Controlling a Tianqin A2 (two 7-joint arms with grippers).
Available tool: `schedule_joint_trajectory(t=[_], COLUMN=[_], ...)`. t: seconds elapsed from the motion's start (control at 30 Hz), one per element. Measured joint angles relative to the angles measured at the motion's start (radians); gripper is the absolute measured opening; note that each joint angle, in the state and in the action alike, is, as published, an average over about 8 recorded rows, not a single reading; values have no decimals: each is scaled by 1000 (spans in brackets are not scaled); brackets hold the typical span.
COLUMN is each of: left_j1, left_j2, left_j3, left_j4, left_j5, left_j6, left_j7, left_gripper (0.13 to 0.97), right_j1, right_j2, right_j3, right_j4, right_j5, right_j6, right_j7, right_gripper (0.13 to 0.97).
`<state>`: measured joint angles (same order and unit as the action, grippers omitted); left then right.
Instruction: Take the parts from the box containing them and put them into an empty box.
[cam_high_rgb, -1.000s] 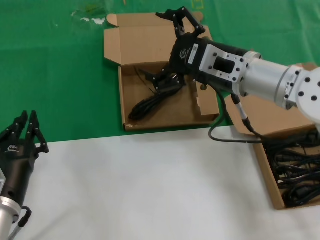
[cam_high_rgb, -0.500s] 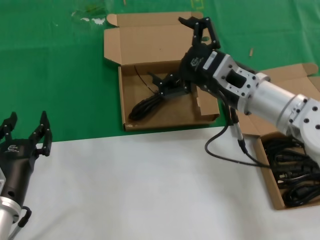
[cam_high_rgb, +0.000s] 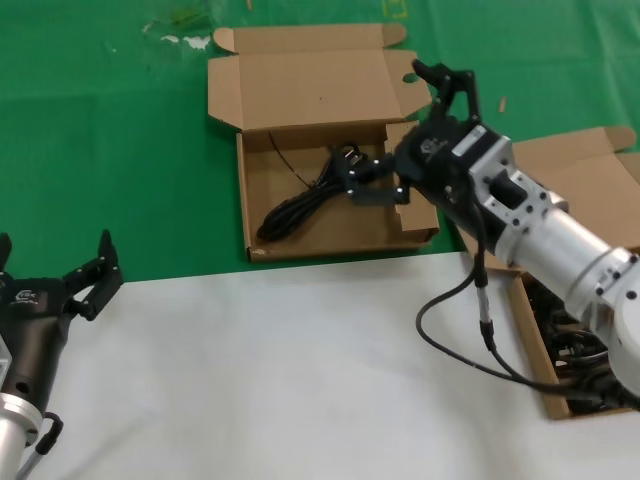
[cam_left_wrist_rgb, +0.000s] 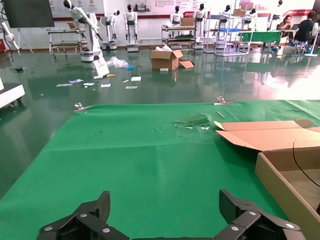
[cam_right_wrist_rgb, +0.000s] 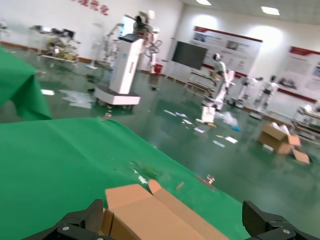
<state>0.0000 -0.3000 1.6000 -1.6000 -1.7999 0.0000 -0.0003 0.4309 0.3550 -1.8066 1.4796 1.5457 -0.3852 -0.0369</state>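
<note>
One black power cord (cam_high_rgb: 300, 205) lies diagonally in the open centre box (cam_high_rgb: 345, 228), its plug towards the back right. My right gripper (cam_high_rgb: 402, 130) is open and empty above that box's right edge; one finger hangs over the plug end. In the right wrist view the right gripper (cam_right_wrist_rgb: 172, 222) frames the box lid (cam_right_wrist_rgb: 150, 215). The box at the right (cam_high_rgb: 530, 340) holds several black cords (cam_high_rgb: 565, 350), partly hidden by my right arm. My left gripper (cam_high_rgb: 55, 262) is open and empty at the lower left, and it also shows in the left wrist view (cam_left_wrist_rgb: 162, 215).
The boxes lie on a green cloth (cam_high_rgb: 110, 150); a white surface (cam_high_rgb: 280, 370) covers the near part. The centre box's lid (cam_high_rgb: 300, 85) lies flat behind it. The left wrist view shows the centre box's corner (cam_left_wrist_rgb: 287, 172) to one side.
My right gripper has shifted to the right, still over the centre box's right edge, and opened wider. The cord stays in the box. My left gripper has opened wide.
</note>
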Motion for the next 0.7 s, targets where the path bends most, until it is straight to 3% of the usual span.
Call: schedule_joint_trajectory(t=[0.4,0.7], left_j1=[0,0], left_j2=[0,0], left_j3=[0,0], left_j4=[0,0], left_j5=[0,0], left_j6=[0,0], left_j7=[0,1], left_gripper=[879,953], right_j1=[-132,-231], right_j2=[-17,-29], right_j3=[63,110], right_j4=[37,64], right_j5=[78,136], right_j6=[118,206], right_j7=[11,20], right_gripper=[966,966])
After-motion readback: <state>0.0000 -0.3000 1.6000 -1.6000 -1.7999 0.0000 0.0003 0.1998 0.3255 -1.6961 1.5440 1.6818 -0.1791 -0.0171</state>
